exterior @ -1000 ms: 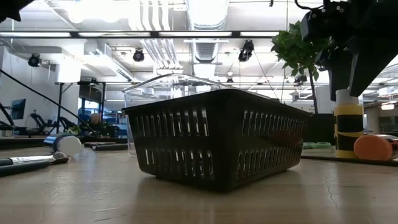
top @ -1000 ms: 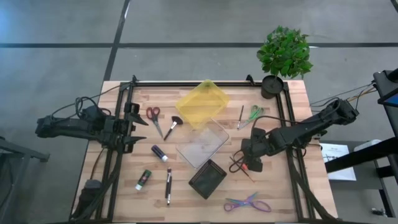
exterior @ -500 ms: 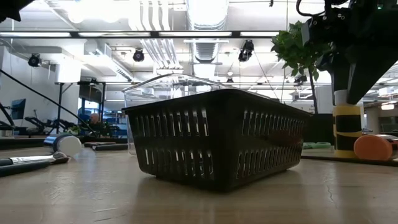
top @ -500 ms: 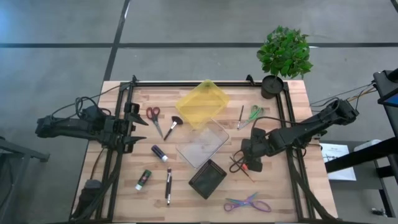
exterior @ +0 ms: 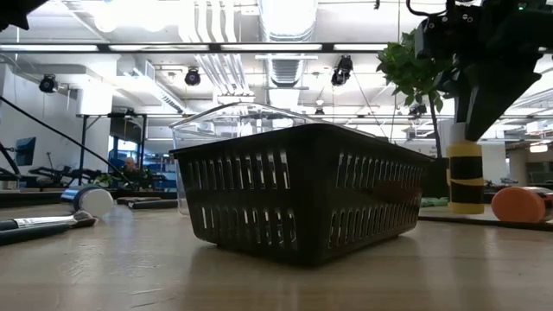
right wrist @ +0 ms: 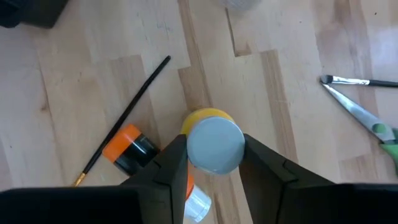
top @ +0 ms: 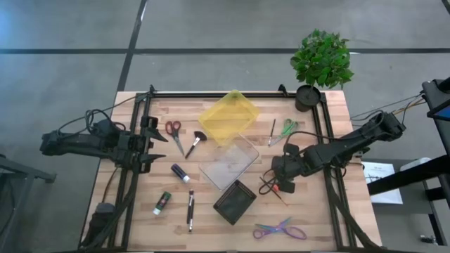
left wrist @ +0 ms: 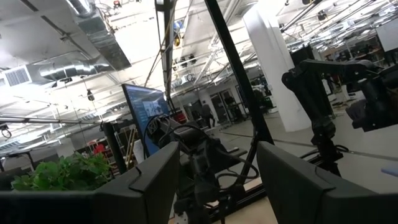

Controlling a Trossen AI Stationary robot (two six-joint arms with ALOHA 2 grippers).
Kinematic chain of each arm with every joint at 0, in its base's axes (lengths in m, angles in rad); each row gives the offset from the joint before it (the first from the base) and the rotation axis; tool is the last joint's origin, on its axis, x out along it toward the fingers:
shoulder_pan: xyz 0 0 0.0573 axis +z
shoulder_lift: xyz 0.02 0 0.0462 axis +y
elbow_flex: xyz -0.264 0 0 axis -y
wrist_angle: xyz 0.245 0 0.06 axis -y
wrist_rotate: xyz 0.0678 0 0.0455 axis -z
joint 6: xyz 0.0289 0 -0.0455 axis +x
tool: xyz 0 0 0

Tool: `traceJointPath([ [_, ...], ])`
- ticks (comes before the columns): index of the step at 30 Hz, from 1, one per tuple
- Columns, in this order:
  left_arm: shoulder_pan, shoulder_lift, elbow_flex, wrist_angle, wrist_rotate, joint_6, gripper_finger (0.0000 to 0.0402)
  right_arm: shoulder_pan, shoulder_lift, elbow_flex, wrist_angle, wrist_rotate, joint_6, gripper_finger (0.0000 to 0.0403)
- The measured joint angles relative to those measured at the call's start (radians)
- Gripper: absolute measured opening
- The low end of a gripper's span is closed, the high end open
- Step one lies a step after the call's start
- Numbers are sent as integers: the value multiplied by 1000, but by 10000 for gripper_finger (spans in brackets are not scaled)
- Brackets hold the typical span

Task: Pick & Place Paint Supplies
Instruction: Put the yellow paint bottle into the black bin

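A yellow paint bottle with black bands and a pale cap stands upright on the table's right half. My right gripper comes down over it, shut on it; in the high view the gripper hides the bottle. An orange bottle and a thin brush lie beside it. A dark blue bottle, a green bottle and a dark brush lie on the left half. My left gripper waits open, raised over the left edge. My right gripper pinches the yellow bottle's round cap between its two fingers, one on each side. The fingers come from above, pointing steeply down. The bottle stays upright, and its base looks set on the table.
A black basket, a clear container and a yellow tray sit mid-table. Red scissors, green scissors and purple scissors lie about. A potted plant stands at the far right corner.
My right gripper has kept its place while its fingers drew together on the yellow bottle's cap. The bottle has shifted a little toward the table's left under the fingers and stays upright.
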Motion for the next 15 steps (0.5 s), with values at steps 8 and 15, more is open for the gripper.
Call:
traceJointPath([
  [8,0,0,0,-3,0,0,221,8,0,37,0,-3,0,110],
  [15,0,0,0,-4,0,0,221,56,0,132,104,-9,-24,110],
])
